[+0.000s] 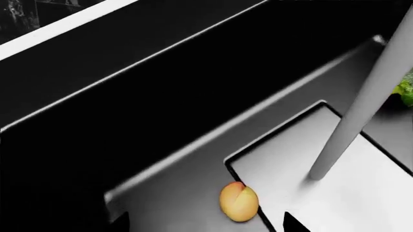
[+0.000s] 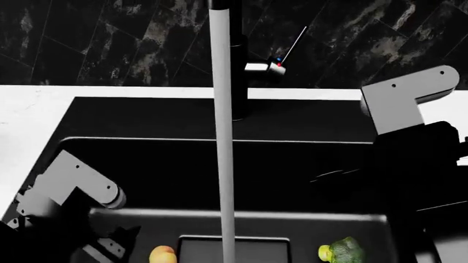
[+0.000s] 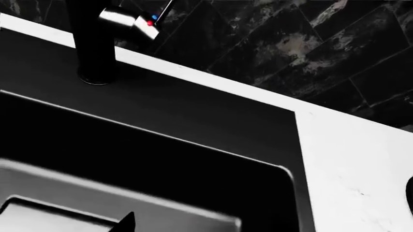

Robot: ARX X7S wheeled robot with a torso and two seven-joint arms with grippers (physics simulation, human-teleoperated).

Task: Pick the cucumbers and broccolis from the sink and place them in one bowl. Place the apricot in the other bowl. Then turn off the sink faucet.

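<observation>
**Apricot being approached in the running sink**

In the left wrist view, the apricot (image 1: 239, 201) is being shown on the sink floor (image 1: 174, 203), touching the corner of the raised drain panel (image 1: 361, 188). The water stream (image 1: 361, 104) is falling onto that panel, near the fruit. A sliver of broccoli (image 1: 406, 89) is being cut off at the picture's edge. Two dark fingertips are being shown wide apart, so the left gripper is open.

In the head view, the left gripper (image 2: 117, 244) is being held low in the basin, just beside the apricot (image 2: 162, 255), its jaws hidden in shadow. The broccoli (image 2: 343, 251) is lying across the stream (image 2: 223, 164) from it, with its yellow-green stalk showing. The faucet handle (image 2: 264, 67) is being shown with the water not yet turned off. The right arm (image 2: 409, 109) is being held above the basin's right side.

In the right wrist view, the faucet base (image 3: 94, 43) and white bench (image 3: 355, 164) are being shown; one fingertip (image 3: 124, 223) alone is visible, so the right gripper's state cannot be told.

Judged from here, the round apricot is likely to be nudged along the panel edge if the gripper is lowered off-centre, and the stream could be obscuring the approach. No bowls or cucumbers are being shown anywhere.
</observation>
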